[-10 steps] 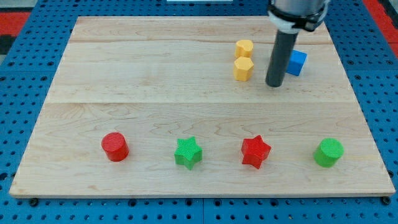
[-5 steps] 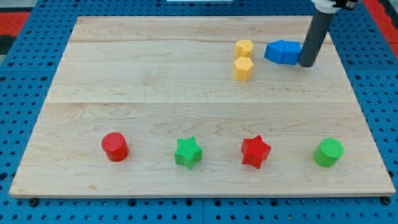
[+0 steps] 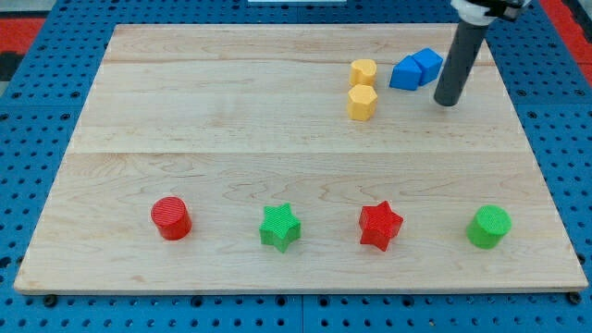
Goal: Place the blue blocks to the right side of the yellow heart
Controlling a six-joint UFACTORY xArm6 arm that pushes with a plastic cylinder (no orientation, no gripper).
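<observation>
Blue is the colour to watch: two blue blocks [image 3: 414, 70] sit pressed together near the table's top right corner, one a cube, the other of a shape too hard to make out. Just to their left is a small gap, and then the upper yellow block [image 3: 363, 71], which looks like the yellow heart, though its outline is too small to be sure. Directly below it, almost touching, sits a yellow hexagon [image 3: 362, 102]. So the blue pair already lies on the right side of the yellow one, close but apart.

My tip [image 3: 447, 101] is planted on the wood just right of and slightly below the blue pair, clear of them, no contact. There is no pincer on this arm, only the bare rod, so nothing is open, closed or held.

My read: the job is nearly done, and any finishing push calls for a light touch. A nudge should travel straight toward the left edge, through the middle of the pair, so they slide together rather than split or spin. Too much drive would shove them into the yellow blocks and knock those askew.

Far off along the bottom edge stand a red cylinder [image 3: 171, 218], a green star [image 3: 279, 227], a red star [image 3: 380, 226] and a green cylinder [image 3: 488, 227], all well out of play.
</observation>
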